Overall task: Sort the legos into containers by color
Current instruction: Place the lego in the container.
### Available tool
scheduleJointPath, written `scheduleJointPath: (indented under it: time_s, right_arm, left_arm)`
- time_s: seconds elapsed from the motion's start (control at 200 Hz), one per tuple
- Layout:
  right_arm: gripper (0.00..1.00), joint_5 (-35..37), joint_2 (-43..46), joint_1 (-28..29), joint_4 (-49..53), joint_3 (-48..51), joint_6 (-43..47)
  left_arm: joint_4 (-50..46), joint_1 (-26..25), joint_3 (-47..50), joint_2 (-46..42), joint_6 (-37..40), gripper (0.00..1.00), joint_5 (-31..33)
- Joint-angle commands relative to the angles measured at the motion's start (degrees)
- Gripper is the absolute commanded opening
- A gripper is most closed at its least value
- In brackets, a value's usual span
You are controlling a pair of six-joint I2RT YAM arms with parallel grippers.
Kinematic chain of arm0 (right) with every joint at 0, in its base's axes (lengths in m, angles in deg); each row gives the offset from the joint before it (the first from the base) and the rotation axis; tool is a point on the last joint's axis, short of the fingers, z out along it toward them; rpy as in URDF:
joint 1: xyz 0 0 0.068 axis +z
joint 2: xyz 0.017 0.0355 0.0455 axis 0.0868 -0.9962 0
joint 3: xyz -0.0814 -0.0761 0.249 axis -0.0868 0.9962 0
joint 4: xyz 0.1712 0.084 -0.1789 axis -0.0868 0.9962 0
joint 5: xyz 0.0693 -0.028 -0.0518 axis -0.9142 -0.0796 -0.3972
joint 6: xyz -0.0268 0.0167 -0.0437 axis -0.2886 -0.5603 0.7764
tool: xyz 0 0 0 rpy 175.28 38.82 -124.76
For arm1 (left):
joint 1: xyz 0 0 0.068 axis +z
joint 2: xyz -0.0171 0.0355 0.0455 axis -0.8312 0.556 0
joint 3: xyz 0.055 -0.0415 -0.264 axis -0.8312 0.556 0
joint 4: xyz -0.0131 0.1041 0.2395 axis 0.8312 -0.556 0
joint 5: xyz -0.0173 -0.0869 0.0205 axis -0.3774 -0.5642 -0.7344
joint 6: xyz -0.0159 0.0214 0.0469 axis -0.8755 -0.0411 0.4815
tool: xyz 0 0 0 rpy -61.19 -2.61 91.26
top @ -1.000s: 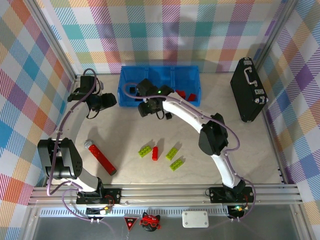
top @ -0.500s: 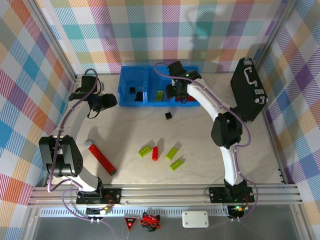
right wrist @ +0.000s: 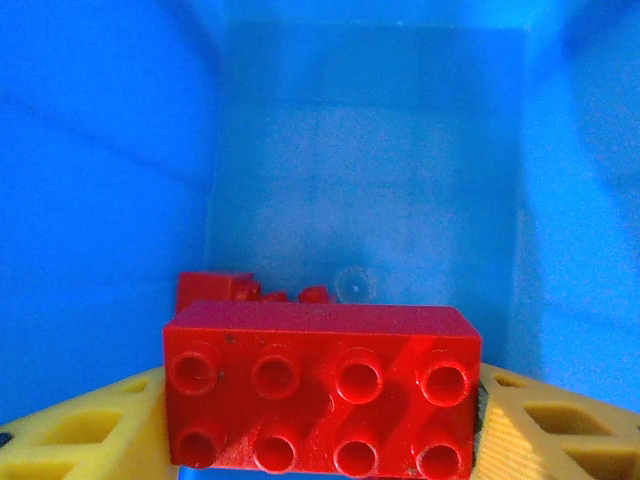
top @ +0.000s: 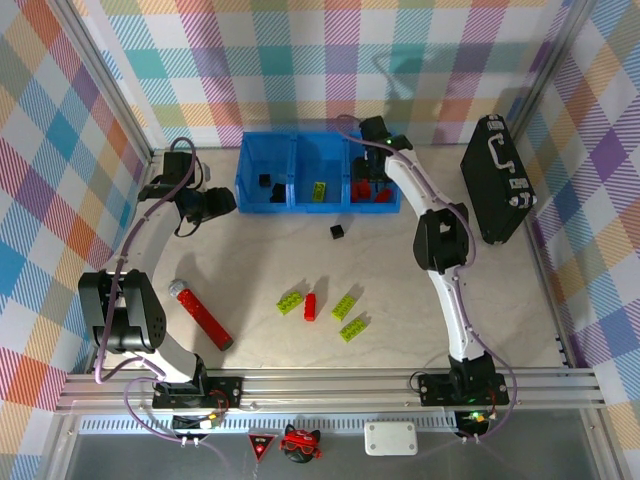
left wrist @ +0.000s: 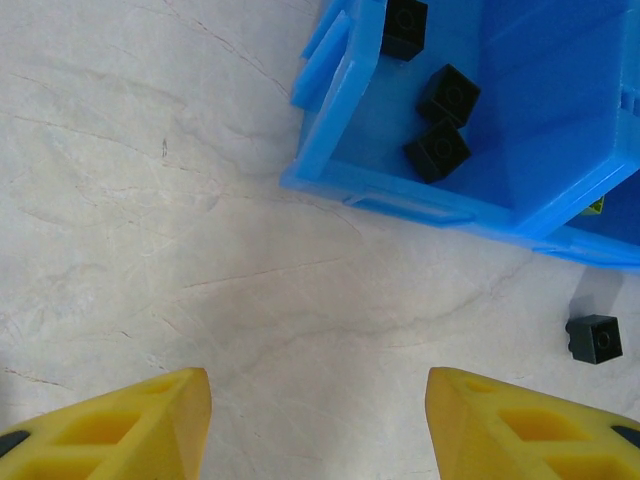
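Red lego (right wrist: 320, 390) | held between right fingers (right wrist: 70, 432) | over blue bin (right wrist: 365, 170)

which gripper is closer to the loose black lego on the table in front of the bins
Right. The right gripper, holding a red brick, hangs over the right-end bin just behind the black lego; the left gripper is off past the left-end bin.

Four black legos (left wrist: 450, 95), four green legos (top: 347, 305), perhaps four red legos (right wrist: 320, 390); three bins (top: 300, 142), one briefcase (top: 495, 180), one bar (top: 205, 318).
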Motion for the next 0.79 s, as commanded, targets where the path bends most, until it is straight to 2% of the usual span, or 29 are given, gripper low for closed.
scheduleJointPath:
  time_s: [0.0, 0.22, 0.38, 0.63, 0.79]
  right_arm:
    - [0.63, -0.3, -1.9, -0.5, -3.6, -2.5, 0.2]
    - [0.68, 1.8, -5.5, -0.5, -8.8, -2.8, 1.2]
    - [0.74, 2.3, -3.8, -0.5, -8.0, -2.8, 1.5]
    - [0.75, 1.7, 7.8, -0.1, -9.2, 6.0, 1.4]
    - [0.74, -1.4, 17.6, 0.7, -9.0, 14.5, -0.1]
  left_arm:
    - [-0.3, -0.4, 0.5, 0.5, 0.7, 0.59, -0.8]
    - [-2.1, -1.8, -0.6, 1.0, 1.4, 0.59, -0.1]
    - [-5.2, -3.4, -2.8, 1.2, 1.5, 0.59, -0.8]
    - [-8.7, -6.5, -1.3, -0.7, -0.4, 0.6, -1.6]
    - [-10.1, -11.1, 2.4, -4.6, -2.5, 0.6, 0.6]
